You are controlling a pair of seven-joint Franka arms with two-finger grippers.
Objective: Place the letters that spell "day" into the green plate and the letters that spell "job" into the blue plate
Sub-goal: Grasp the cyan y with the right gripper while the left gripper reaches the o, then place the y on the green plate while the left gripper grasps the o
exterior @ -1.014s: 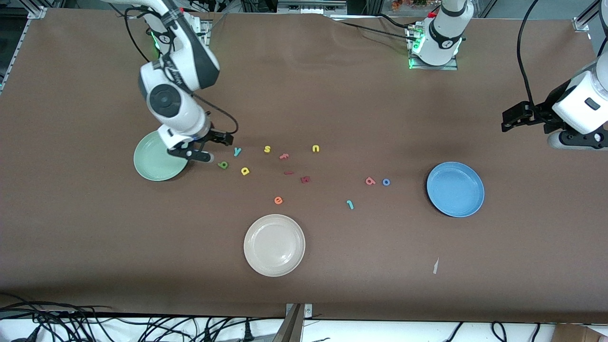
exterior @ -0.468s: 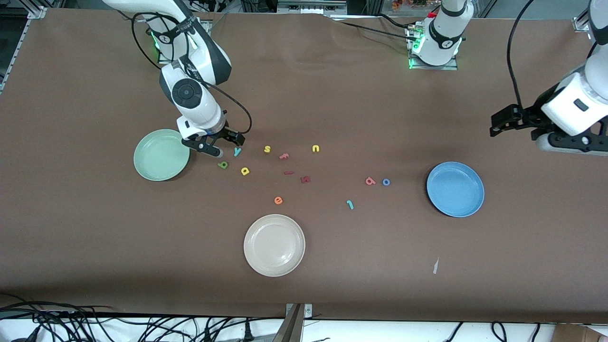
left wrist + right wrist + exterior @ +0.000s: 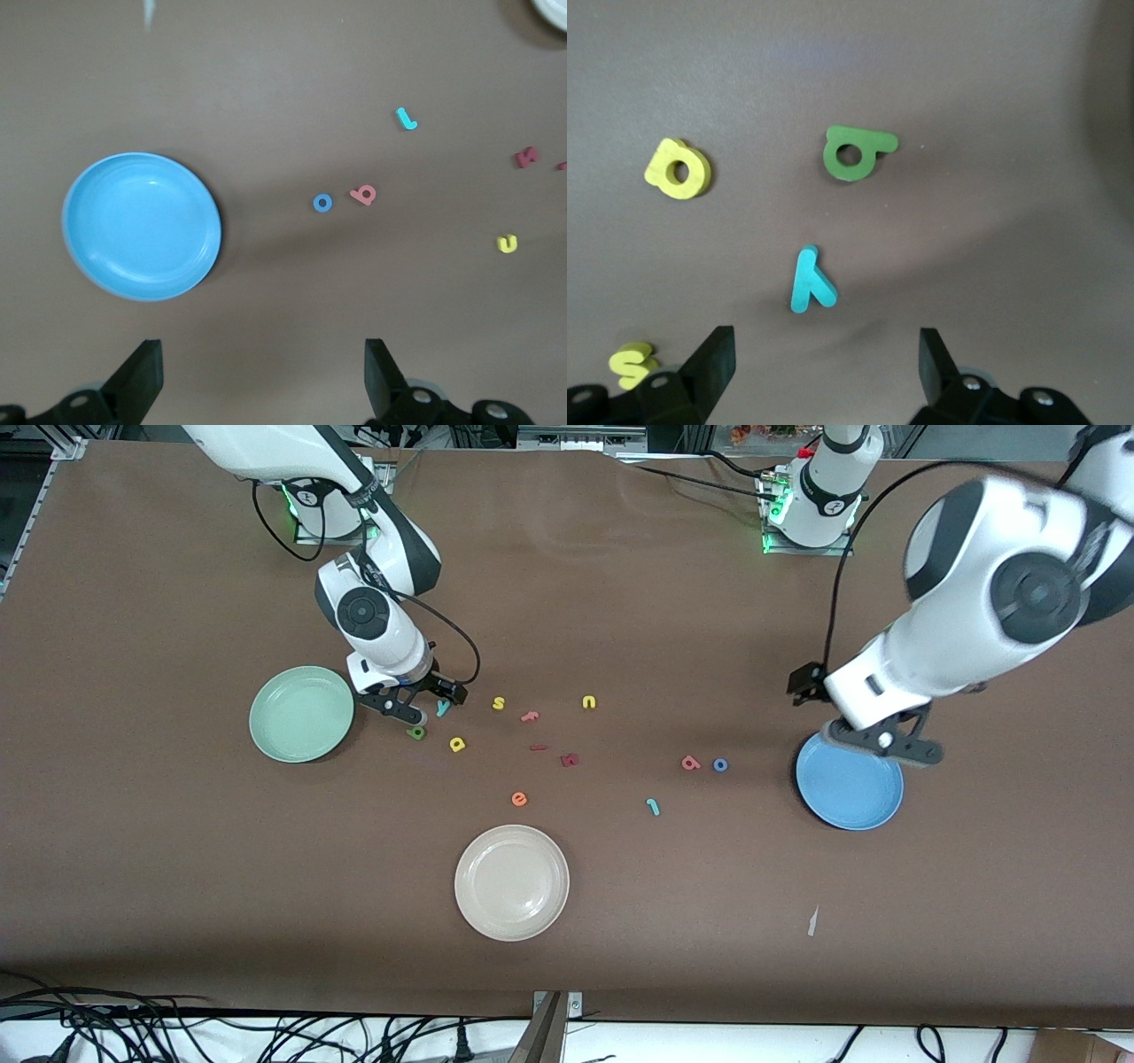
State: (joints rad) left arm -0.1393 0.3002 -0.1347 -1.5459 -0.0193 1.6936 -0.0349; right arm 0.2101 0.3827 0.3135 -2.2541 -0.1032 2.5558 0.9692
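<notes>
My right gripper [image 3: 423, 707] hangs open just above the table, over the teal "y" [image 3: 442, 708] [image 3: 811, 282], which lies ahead of its fingers and not between them. The dark green letter [image 3: 415, 732] [image 3: 855, 152] and the yellow round-bowled letter [image 3: 457, 744] [image 3: 678, 168] lie close by, beside the green plate [image 3: 270, 731]. My left gripper [image 3: 877, 742] is open and holds nothing, above the rim of the blue plate [image 3: 849, 797] [image 3: 142, 226] on the robots' side. The blue "o" [image 3: 720, 764] [image 3: 322, 203], salmon-pink letter [image 3: 690, 763] [image 3: 363, 194] and teal "j" [image 3: 653, 807] [image 3: 406, 119] lie on the table beside that plate.
A yellow "s" [image 3: 498, 703], a yellow "u" [image 3: 589, 702], a salmon letter [image 3: 530, 716], two dark red letters [image 3: 570, 760] and an orange "e" [image 3: 519, 799] are scattered mid-table. A cream-white plate [image 3: 511, 882] sits nearer the front camera.
The left arm has swung in from its end of the table to above the blue plate's rim. My right gripper has moved from the green plate's edge to the teal "y".
</notes>
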